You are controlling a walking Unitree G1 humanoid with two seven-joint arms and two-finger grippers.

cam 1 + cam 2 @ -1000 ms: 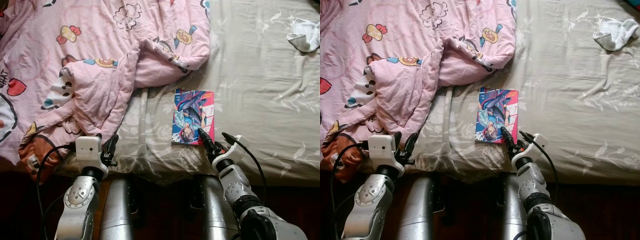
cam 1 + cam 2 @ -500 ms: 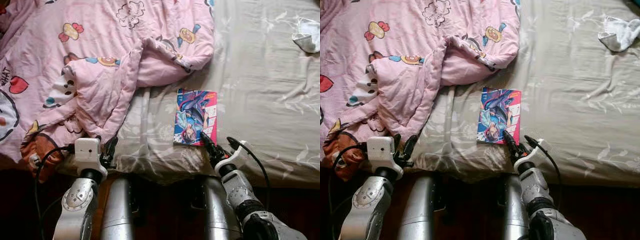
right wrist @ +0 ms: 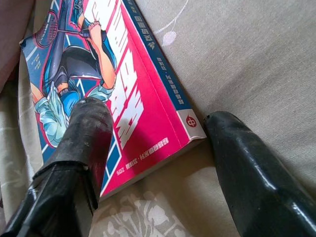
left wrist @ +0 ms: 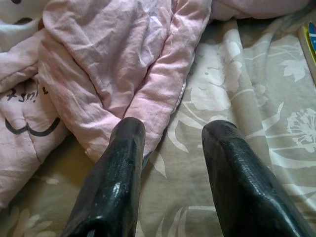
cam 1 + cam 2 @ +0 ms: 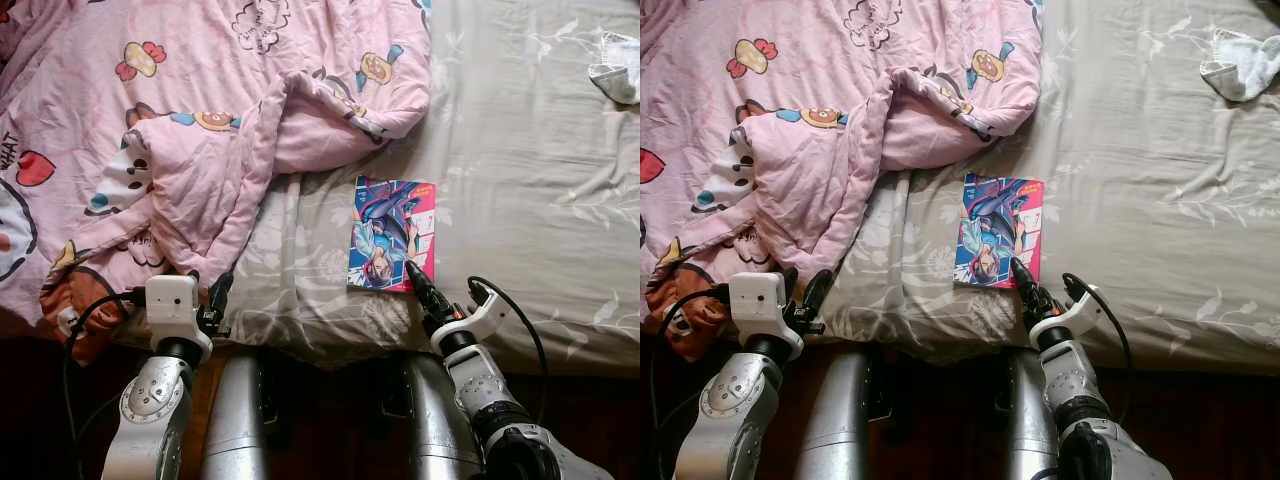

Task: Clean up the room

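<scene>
A manga book [image 5: 390, 232] with a blue and pink cover lies flat on the grey floral bed sheet [image 5: 520, 180], near the bed's front edge. My right gripper [image 5: 445, 290] is open at the book's near right corner. In the right wrist view one finger [image 3: 89, 128] rests over the book cover [image 3: 98, 74] and the other finger [image 3: 237, 148] is on the sheet beside the spine. My left gripper [image 4: 173, 131] is open at the bed's front edge, with one finger [image 4: 123, 143] above the edge of the rumpled pink cartoon quilt [image 5: 200, 120].
A crumpled white cloth [image 5: 617, 78] lies on the sheet at the far right. The pink quilt covers the bed's left half, and a fold [image 5: 330, 120] of it ends just beyond the book. Dark floor [image 5: 330, 420] shows below the bed edge, between my arms.
The right gripper has shifted a little to the right along the book's near edge, and its fingers stand wider apart. The view has drifted slightly. The left arm holds about the same place.
</scene>
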